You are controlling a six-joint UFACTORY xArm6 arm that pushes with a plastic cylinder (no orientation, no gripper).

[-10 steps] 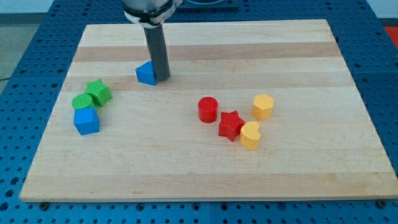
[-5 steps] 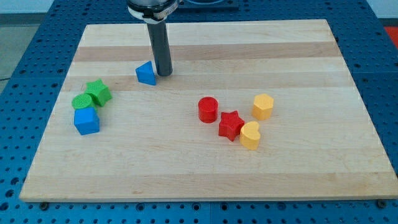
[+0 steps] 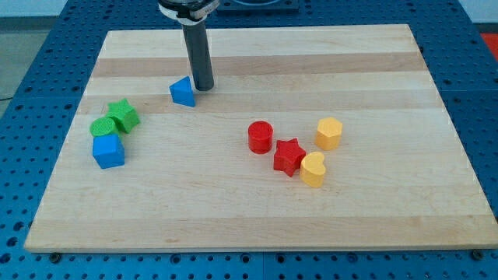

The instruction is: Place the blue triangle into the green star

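One pale wooden desk (image 3: 233, 210) carries eight plastic blocks. No gripper exists; my tip (image 3: 203, 87) rests just right of the small blue triangle (image 3: 183, 92), at its upper corner. The green star (image 3: 123, 116) lies well apart toward the view's lower left, touching a green cylinder (image 3: 102, 127) above a blue cube (image 3: 108, 150).

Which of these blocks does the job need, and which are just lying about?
Needed: blue triangle, green star, my tip just to the view's right of the triangle.

Lying about: green cylinder, blue cube, red cylinder, red star, yellow hexagon, yellow heart.
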